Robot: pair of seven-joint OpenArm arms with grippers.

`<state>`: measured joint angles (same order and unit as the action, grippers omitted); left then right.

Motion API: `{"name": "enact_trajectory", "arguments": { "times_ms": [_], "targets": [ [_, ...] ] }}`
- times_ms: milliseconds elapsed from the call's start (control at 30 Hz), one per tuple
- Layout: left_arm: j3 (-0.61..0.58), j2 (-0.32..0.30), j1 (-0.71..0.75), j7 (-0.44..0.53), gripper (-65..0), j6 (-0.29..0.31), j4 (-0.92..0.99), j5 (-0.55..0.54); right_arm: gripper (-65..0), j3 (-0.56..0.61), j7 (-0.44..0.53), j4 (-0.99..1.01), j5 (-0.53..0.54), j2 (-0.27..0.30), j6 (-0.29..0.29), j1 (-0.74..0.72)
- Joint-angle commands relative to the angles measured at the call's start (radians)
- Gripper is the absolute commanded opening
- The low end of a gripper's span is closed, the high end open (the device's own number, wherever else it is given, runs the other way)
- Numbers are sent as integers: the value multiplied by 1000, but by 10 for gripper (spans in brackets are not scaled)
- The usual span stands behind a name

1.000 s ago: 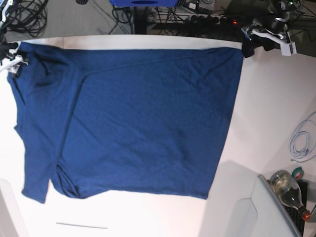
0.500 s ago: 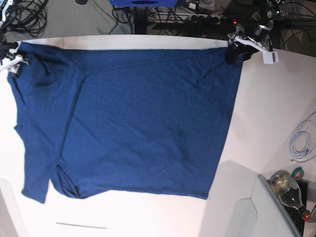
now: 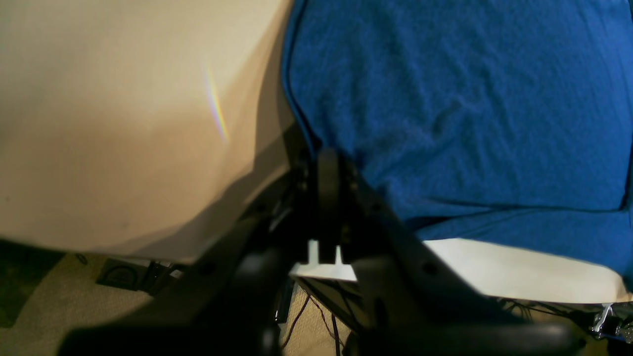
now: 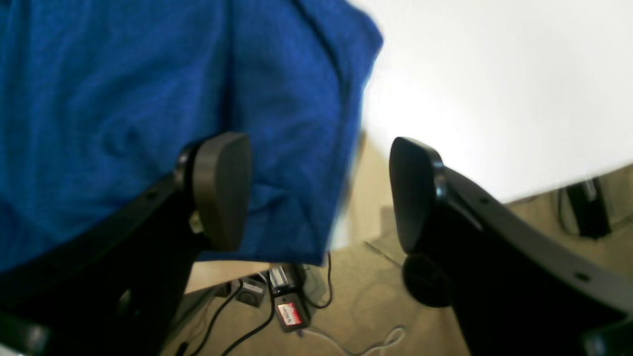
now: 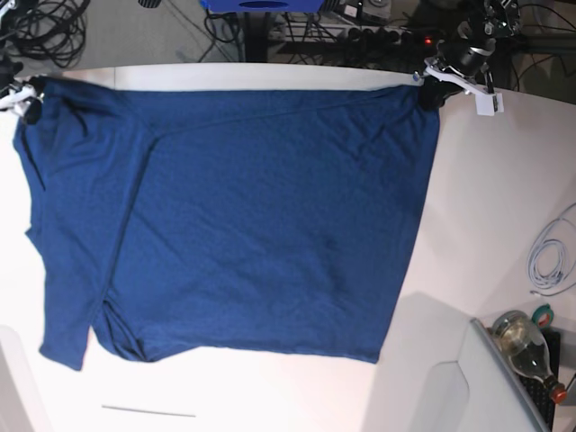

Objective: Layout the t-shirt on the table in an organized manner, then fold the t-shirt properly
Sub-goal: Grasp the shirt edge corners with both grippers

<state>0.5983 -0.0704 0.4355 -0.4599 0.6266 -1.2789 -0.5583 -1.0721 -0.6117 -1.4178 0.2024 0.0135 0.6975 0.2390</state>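
From my seat the t-shirt (image 5: 243,225) is spread flat over most of the table (image 5: 486,207), one long fold line running diagonally across it and a bit of bunching at one corner near the camera in the base view.

Left gripper (image 3: 327,163) is at the far corner of the shirt, on the base view's right (image 5: 430,90). In its wrist cam the two black fingers (image 3: 329,198) are pressed right together with no gap, and the shirt's hem corner runs straight into them, so I'm calling that clamped on the cloth. The fabric fans out from the fingertips up and to the right, bare table sits to the left of them, and the table edge passes just below.

Right gripper (image 4: 319,193) is at the other far corner (image 5: 22,99). Its pads (image 4: 222,190) stand wide apart, nothing pinched. The shirt's edge hangs down in the gap, closer to the right pad, and the left pad has cloth behind it. The right pad has only white table and floor behind it. Can't tell if either pad actually touches the fabric.

Off past the left fingers' side of the table there's a white cable (image 5: 551,256) and a glass bottle (image 5: 526,346).
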Motion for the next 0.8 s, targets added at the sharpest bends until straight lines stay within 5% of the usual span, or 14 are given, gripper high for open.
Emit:
{"name": "enact_trajectory", "arguments": {
  "times_ms": [0, 400, 500, 633, 767],
  "targets": [
    [2, -12, 7, 2, -650, -3, -12, -3, -237, -10, 17, 13, 9, 16, 1, 0],
    [4, -27, 10, 2, -650, -3, -14, -3, -264, -9, 14, 154, 7, 69, 1, -11],
    [4, -27, 9, 2, -650, -3, -14, -3, -381, -9, 11, 183, 7, 69, 1, -13],
    [2, -39, 18, 0, -650, -4, -74, -3, -650, -7, 8, 163, 6, 69, 1, -7],
    [2, -45, 47, 0, -650, -64, -176, -3, -650, -7, -92, 59, 6, 67, 1, 9]
  ]
}}
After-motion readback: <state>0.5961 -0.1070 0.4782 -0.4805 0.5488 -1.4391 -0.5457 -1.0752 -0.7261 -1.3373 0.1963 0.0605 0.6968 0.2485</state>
